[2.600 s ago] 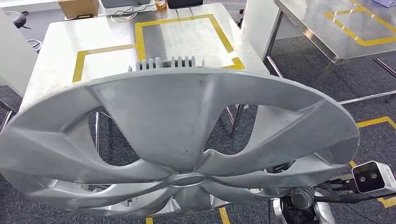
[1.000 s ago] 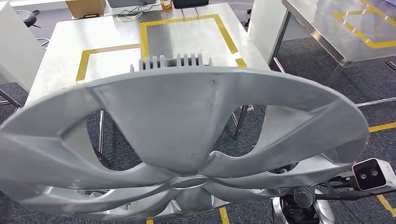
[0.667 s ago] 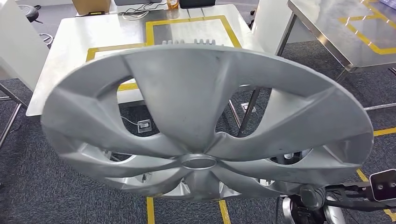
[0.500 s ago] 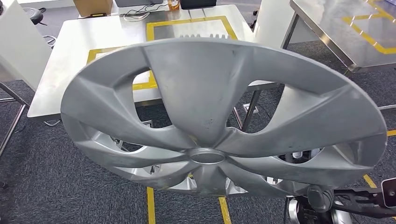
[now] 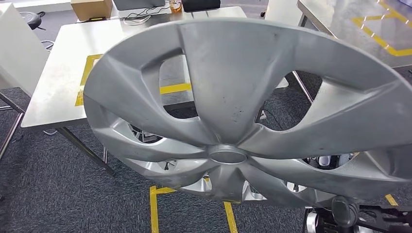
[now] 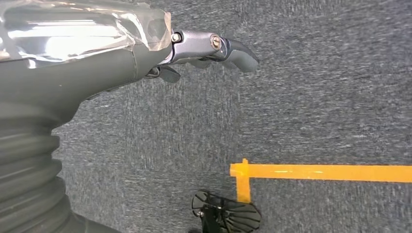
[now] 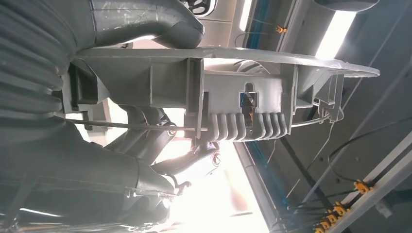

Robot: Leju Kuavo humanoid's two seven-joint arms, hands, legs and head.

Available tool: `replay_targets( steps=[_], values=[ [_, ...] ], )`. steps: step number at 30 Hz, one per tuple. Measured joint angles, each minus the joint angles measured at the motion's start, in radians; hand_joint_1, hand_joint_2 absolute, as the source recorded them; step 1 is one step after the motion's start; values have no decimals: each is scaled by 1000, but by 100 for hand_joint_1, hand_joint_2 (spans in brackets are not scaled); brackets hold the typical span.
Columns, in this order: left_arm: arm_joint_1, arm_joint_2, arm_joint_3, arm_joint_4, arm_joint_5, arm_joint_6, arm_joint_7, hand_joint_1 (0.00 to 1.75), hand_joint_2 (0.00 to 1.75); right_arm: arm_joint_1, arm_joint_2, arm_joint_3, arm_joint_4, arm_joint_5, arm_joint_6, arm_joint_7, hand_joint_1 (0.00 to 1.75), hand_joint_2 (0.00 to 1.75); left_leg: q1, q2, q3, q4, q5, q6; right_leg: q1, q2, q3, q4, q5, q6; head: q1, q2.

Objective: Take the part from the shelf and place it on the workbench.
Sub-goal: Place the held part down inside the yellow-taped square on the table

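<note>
Head view: silver wheel cover (image 5: pixel 233 87), no legible markings, before the counter (image 5: pixel 53 82) at 11 o'clock; right hand (image 7: pixel 145 19) grips its rim; left hand (image 6: pixel 121 53) fingers (image 6: pixel 238 51) loosely apart, holding nothing.

left hand (image 6: pixel 160 53) empty, right hand (image 7: pixel 145 145) gripping

- A steel-topped desk (image 5: pixel 53 82) marked with yellow tape rectangles (image 5: pixel 85 73) stands on the dark grey carpet floor (image 5: pixel 48 194).
- At the desk's far edge lie a brown cardboard box (image 5: pixel 91 8), loose cables (image 5: pixel 141 17) and a black device (image 5: pixel 201 5).
- A second steel desk (image 5: pixel 340 24) with yellow tape stands to the right.
- Yellow tape lines (image 5: pixel 153 208) cross the carpet.
</note>
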Motion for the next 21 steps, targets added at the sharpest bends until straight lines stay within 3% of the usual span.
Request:
replay_targets(
  steps=[4,6,8,9,10,11,13,14,16,19,21],
  values=[
    [-7,3,7,2,-8,3,-4,0,175,5,2,-8,-8,2,0,0,171,175,-1,1,18,-24,2,17,-2,-1,-5,12,-10,19,1,0],
    [-11,1,8,5,-11,3,-5,0,175,5,2,-11,-11,3,-2,0,171,175,5,1,30,-36,8,25,-2,-1,-48,99,-48,18,3,0],
    [-16,1,9,8,-12,3,-6,0,175,6,2,-12,-12,4,-3,0,171,175,5,0,31,-37,6,28,-3,-1,-124,239,-98,18,4,0],
    [-18,1,9,10,-13,4,-6,0,175,7,2,-12,-12,4,-3,0,171,175,4,-1,32,-36,4,28,-4,-1,-153,286,-110,22,4,0],
    [-19,1,10,13,-13,5,-7,0,175,7,2,-12,-12,5,-2,1,171,175,5,-2,34,-36,2,28,-6,-2,-164,297,-104,30,4,0],
    [-19,0,11,16,-13,6,-7,0,175,7,2,-12,-12,5,-1,1,171,175,5,-3,38,-35,-2,26,-9,-2,-153,264,-82,39,4,0],
    [-20,1,14,23,-13,8,-10,0,175,6,2,-11,-12,2,2,1,171,175,4,-5,46,-30,-13,18,-14,-3,-88,118,-18,55,5,0],
    [-21,1,15,26,-13,10,-11,0,175,6,2,-11,-12,0,4,1,171,175,2,-6,48,-25,-20,13,-15,-3,-57,57,5,53,5,0],
    [-22,2,20,30,-13,13,-14,0,175,5,2,-10,-12,-7,10,1,171,175,-2,-7,48,-18,-31,2,-12,-3,-31,5,19,35,5,0],
    [-25,3,24,35,-14,14,-16,0,175,4,2,-10,-13,-11,16,1,171,175,3,-5,46,-4,-47,-14,-13,-1,-24,4,15,11,4,0],
    [-27,5,25,37,-15,14,-17,0,175,4,2,-10,-14,-11,17,1,171,175,8,-3,9,74,-87,-25,-16,-1,-14,1,10,0,1,0]
  ],
)
